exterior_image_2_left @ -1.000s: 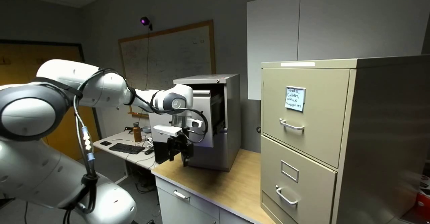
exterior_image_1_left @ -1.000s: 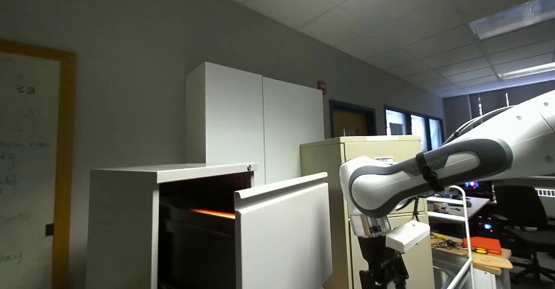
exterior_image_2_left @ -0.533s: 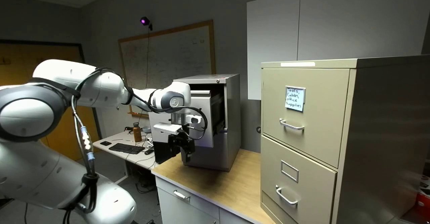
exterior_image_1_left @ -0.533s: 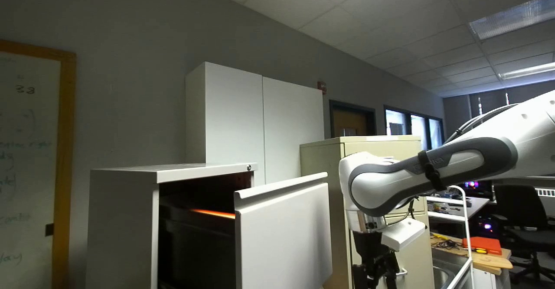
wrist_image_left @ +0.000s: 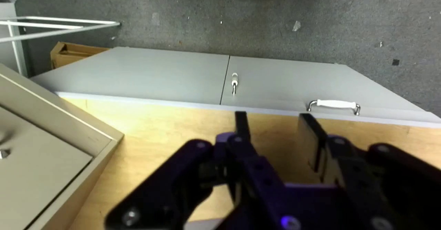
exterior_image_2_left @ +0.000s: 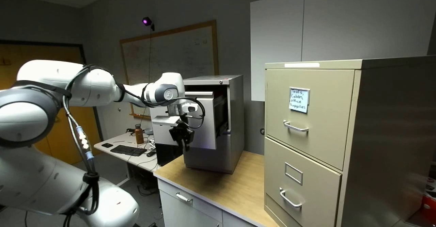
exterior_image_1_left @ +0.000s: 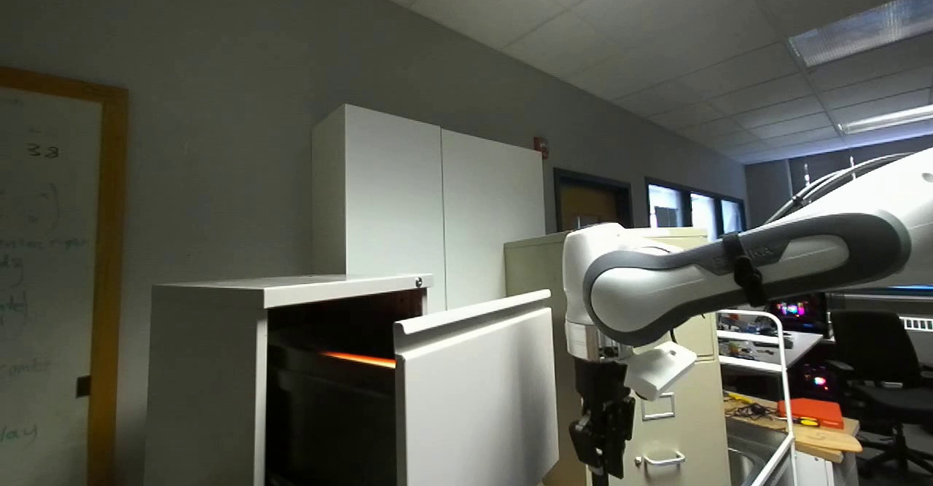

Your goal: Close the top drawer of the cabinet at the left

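Observation:
The top drawer (exterior_image_1_left: 477, 391) stands pulled out of the white cabinet (exterior_image_1_left: 204, 377), its plain front panel facing the arm in both exterior views. Its dark interior shows behind the panel, with an orange strip inside. My gripper (exterior_image_1_left: 600, 464) points downward in front of that panel, apart from it in this exterior view. Seen from elsewhere, the gripper (exterior_image_2_left: 185, 145) overlaps the drawer front (exterior_image_2_left: 207, 133), so the gap is hard to judge there. In the wrist view the gripper (wrist_image_left: 274, 114) is partly open, with nothing between its fingers. Neither drawer nor cabinet is recognisable in the wrist view.
A wooden countertop (exterior_image_2_left: 247, 182) carries the white cabinet. The beige filing cabinet (exterior_image_2_left: 306, 145) with metal handles stands beside it, also bounding the wrist view's left. A taller white cupboard (exterior_image_1_left: 393, 202) is behind. Below the counter edge are white doors with a handle (wrist_image_left: 336, 103).
My gripper has risen and shifted closer to the drawer front, and its fingers look nearer together than before. The drawer has stayed where it was, pulled out.

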Robot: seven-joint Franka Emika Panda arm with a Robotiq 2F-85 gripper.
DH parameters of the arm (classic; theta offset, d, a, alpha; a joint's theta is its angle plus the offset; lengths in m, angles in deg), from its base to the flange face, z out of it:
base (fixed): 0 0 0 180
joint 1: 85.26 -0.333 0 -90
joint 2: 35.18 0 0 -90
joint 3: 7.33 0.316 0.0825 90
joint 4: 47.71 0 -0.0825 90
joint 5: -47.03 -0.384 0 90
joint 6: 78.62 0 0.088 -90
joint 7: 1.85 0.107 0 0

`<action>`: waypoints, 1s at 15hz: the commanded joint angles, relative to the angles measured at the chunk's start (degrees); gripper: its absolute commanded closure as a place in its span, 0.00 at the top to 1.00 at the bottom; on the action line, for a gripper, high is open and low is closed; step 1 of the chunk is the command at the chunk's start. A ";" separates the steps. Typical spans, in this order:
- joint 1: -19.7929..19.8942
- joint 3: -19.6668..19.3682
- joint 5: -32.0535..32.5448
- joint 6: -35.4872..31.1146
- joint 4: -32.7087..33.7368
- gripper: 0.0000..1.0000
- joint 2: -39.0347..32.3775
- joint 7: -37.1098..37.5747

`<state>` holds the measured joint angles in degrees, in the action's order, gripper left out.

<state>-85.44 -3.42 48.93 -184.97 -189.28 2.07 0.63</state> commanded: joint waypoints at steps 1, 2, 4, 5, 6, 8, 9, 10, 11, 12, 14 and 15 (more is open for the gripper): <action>-1.46 1.39 0.78 -3.78 1.78 0.12 2.06 0.94; -1.87 1.51 0.62 -5.44 2.27 0.05 2.14 0.52; -2.74 1.83 0.45 -8.61 3.65 0.00 1.72 -0.06; -3.08 2.03 0.53 -9.96 4.29 0.00 1.28 -0.21; -3.50 2.27 0.61 -11.01 5.36 0.00 0.70 -0.51; -4.38 2.46 0.69 -13.31 7.22 0.00 -0.53 -1.59; -4.78 2.52 0.65 -14.19 8.38 0.00 -1.37 -2.15; -4.78 2.85 1.04 -15.11 9.67 0.00 -2.75 -2.07; -4.97 2.91 1.06 -15.82 11.18 0.00 -4.43 -2.33; -5.14 2.96 1.01 -16.66 12.78 0.00 -6.36 -2.53; -4.92 3.48 1.54 -16.22 16.59 0.00 -11.17 -2.26; -4.72 3.88 2.02 -16.18 18.59 0.00 -13.69 -1.75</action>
<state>-90.30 -0.44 49.64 -200.34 -178.90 -2.21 -0.56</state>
